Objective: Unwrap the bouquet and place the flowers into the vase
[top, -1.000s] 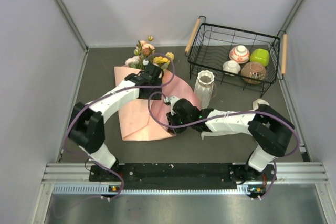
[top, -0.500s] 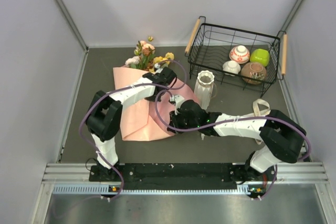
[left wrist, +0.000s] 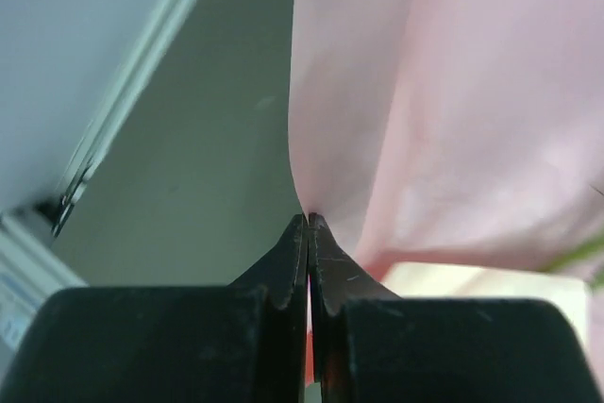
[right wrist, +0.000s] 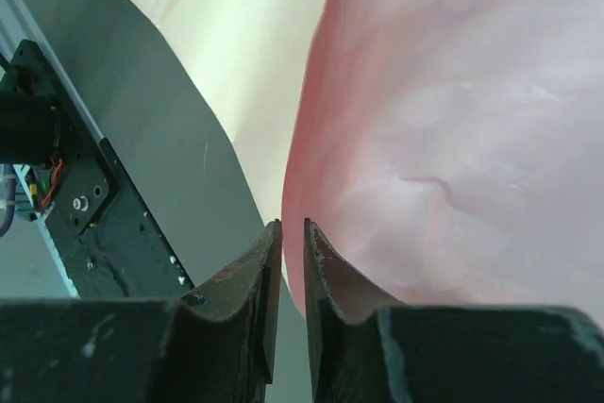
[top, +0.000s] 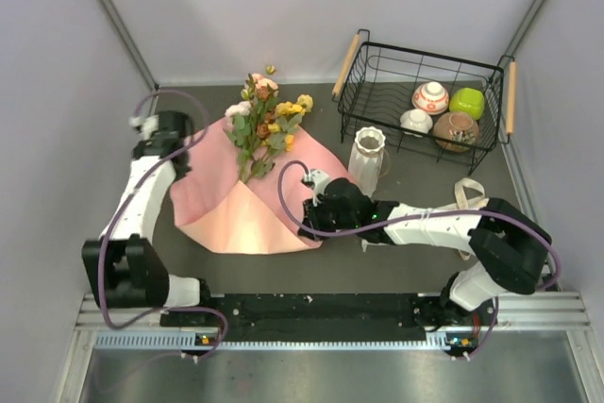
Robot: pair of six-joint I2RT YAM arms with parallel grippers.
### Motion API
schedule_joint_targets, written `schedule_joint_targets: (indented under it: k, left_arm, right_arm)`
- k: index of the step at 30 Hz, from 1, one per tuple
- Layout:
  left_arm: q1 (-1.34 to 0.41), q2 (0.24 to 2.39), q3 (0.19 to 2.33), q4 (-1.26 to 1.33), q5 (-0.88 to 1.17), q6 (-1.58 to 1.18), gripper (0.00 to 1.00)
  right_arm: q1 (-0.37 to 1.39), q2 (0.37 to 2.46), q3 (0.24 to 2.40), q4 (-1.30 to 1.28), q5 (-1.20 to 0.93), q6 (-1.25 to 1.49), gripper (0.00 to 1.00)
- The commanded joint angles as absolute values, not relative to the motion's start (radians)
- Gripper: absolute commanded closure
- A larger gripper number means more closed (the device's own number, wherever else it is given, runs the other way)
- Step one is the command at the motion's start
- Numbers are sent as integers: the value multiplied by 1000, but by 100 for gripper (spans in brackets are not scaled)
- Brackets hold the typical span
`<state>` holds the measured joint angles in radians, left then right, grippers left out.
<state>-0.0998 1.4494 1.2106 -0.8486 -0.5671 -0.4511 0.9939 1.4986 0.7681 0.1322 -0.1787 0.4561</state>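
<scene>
Top view: the left gripper (top: 192,134) had swung from above the bouquet out to the far left, drawing one flap of the paper (top: 236,219) with it; the sheet now lay spread wider on the table (top: 415,252), and the flowers (top: 264,129) lay exposed along its far half, heads toward the back wall; the vase (top: 368,159) stood upright just right of the sheet, empty; the right gripper (top: 306,217) sat low at the sheet's near right edge.

Left wrist view: the fingers, open a second earlier, were clenched tip to tip on the paper's edge, which rose away from them in a taut fold.

Right wrist view: the fingers stood a narrow slit apart against a fold of paper; whether any paper lay between them could not be told.

Judgement: unwrapping seemed largely done; lifting the stems into the vase remained.
</scene>
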Motion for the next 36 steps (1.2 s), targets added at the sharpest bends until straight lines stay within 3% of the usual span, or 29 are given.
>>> schedule_joint_targets:
  k: [1,2,3,5,6,8,11,14,18,23,25,28,31,32,35,36]
  left_arm:
    - [156,1246,1085,-786,-396,-514,100]
    - [187,1191,1054,-772,-387,-512,99]
    - [213,1168,1045,-762,-376,-517,72]
    - [258,1109,1029,-758,-356,-525,34]
    - [259,1092,1026,-752,-326,-528,12]
    - [261,1054,1014,-746,-273,-528,1]
    - [261,1039,1011,-747,-171,-522,1]
    - [261,1025,1009,-762,-16,-497,6]
    - [261,1008,940,-693,243,-466,16]
    - [259,1017,842,-641,559,-477,17]
    - [256,993,789,-614,584,-488,17]
    - [256,950,744,-609,592,-482,17]
    - [256,911,745,-650,565,-469,19]
    - [255,901,756,-667,548,-466,19]
    - [256,848,808,-710,493,-462,20]
    - [256,833,842,-719,471,-460,20]
  right_arm:
    - [999,1552,856,161,-247,449,84]
    - [999,1563,871,155,-258,446,84]
    - [997,1574,900,147,-279,443,82]
    - [983,1616,955,134,-319,430,78]
    - [973,1632,977,124,-354,423,71]
    - [950,1690,1049,91,-386,413,59]
    - [927,1779,1158,26,-445,380,33]
    - [922,1853,1250,-38,-474,336,22]
    - [914,1940,1348,-84,-491,301,16]
    - [905,2035,1449,-101,-534,281,13]
    - [900,2080,1477,-110,-540,262,13]
    - [900,2134,1546,-139,-569,247,18]
    - [903,2152,1595,-135,-655,265,40]
    - [911,2142,1594,-127,-682,273,53]
    - [937,2077,1557,-114,-698,287,70]
    - [946,2057,1539,-101,-709,302,70]
